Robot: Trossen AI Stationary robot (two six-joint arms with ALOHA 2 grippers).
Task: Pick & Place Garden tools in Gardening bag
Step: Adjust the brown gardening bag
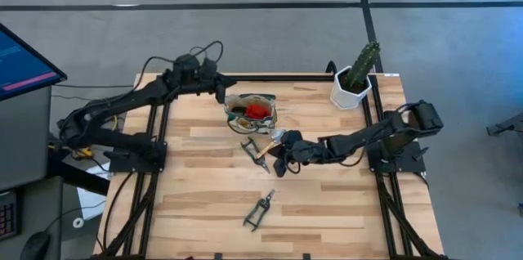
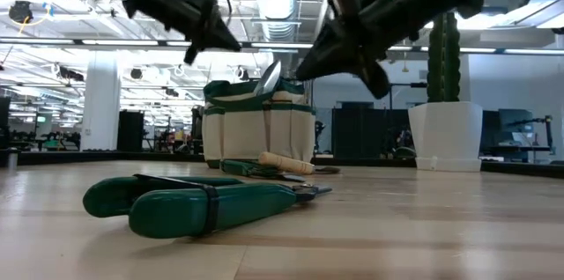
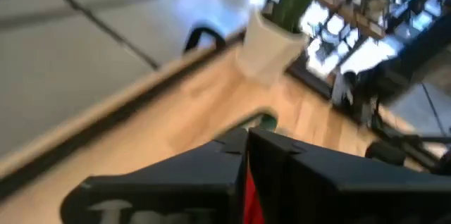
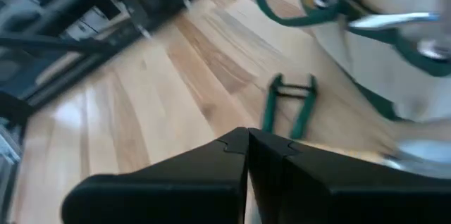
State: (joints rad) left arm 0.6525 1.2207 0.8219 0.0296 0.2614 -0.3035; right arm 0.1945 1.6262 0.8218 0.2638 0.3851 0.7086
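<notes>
Landmark: gardening bag (image 1: 251, 111), cream with green trim, standing upright toward the far side of the wooden table (image 1: 327, 203).

Nearest the front edge, well apart from the bag: pruning shears (image 1: 259, 210), green-handled, lying flat; filled the foreground in the low view (image 2: 189, 202).

Between shears and bag, just in front of the bag: wooden-handled tool (image 1: 263, 150) lying on the table beside a second small tool (image 1: 248, 145); light handle visible in the low view (image 2: 284, 163).

Right gripper (image 1: 282, 164) raised above the table, just in front of the bag and to its right, close to the wooden-handled tool. Fingers (image 4: 246, 155) pressed together, nothing between them.

Inside the bag: red-headed tool (image 1: 258, 110) showing at the open top; a metal blade (image 2: 270, 77) standing up above the rim.

Left gripper (image 1: 221, 90) at the bag's far-left corner, above the rim. Fingers (image 3: 243, 155) closed; a red sliver seen between them in the left wrist view, contents not determinable.

Beyond the bag, off to its right at the far corner: white pot with cactus (image 1: 357, 80).
</notes>
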